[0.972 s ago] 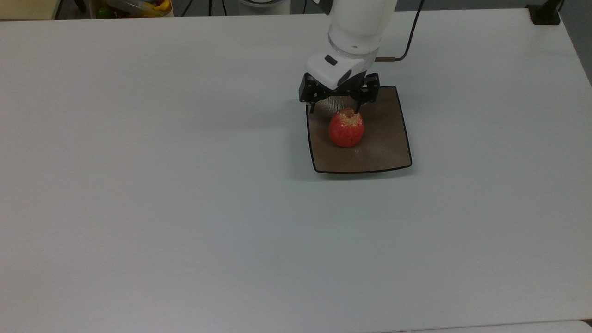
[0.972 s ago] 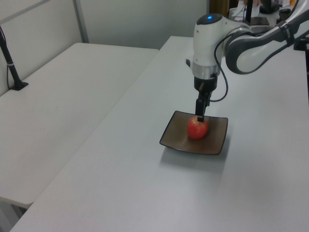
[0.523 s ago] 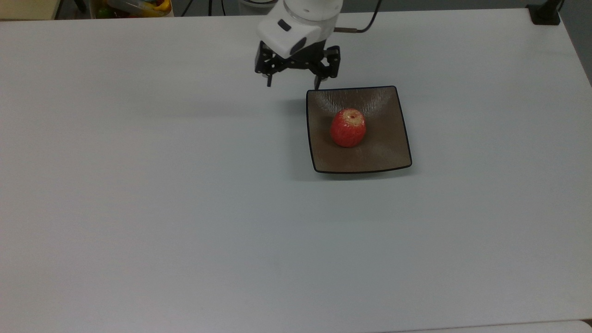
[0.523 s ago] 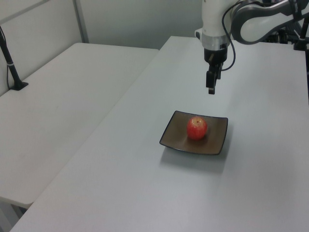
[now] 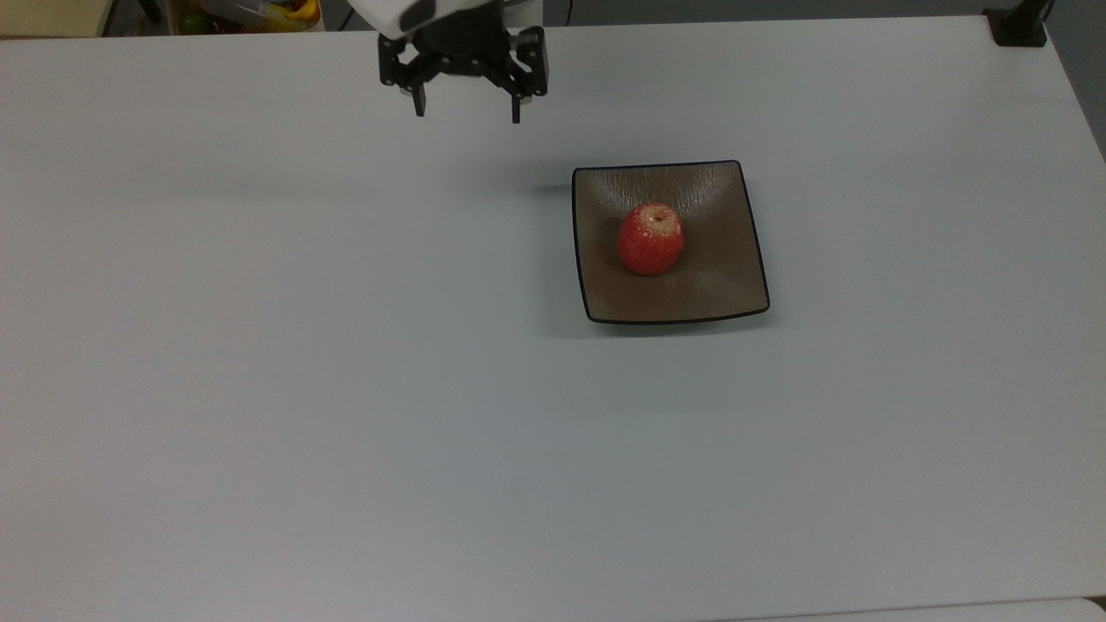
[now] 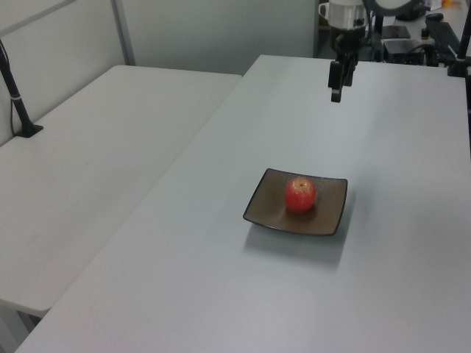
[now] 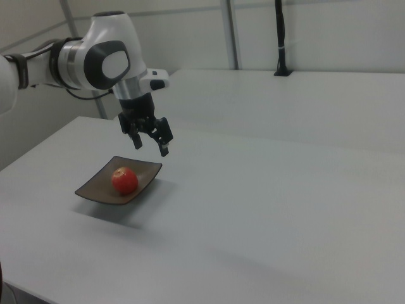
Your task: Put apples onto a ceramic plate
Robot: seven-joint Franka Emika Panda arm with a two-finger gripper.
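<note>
— White table [image 5: 346, 389] all around, wide and bare-looking; where does the apple [image 5: 650, 240] sit?

— On the plate [image 5: 721, 285], near its middle, stem dimple and pale yellowish patch facing up. The plate is square and brown with a thin dark rim, lying flat on the table toward the top view's right.

— And the gripper [image 5: 467, 111]?

— Up off the table, well apart from the plate, toward the top view's upper left of it. Its two black fingers [image 5: 419, 105] point down and stand spread wide, with nothing between them.

— Other angles?

— Left view: the gripper [image 6: 336, 94] hangs above the far part of the table, beyond the plate [image 6: 263, 202] and apple [image 6: 300, 195]. Right view: the gripper [image 7: 151, 145] hovers just above and behind the plate's [image 7: 95, 193] far corner, fingers apart, the apple [image 7: 124, 180] alone on the brown glaze.

— Anything else?

— A second white table [image 6: 96, 147] beside the first on the left view's left, and a black post [image 7: 280, 38] standing on the farther table in the right view.
</note>
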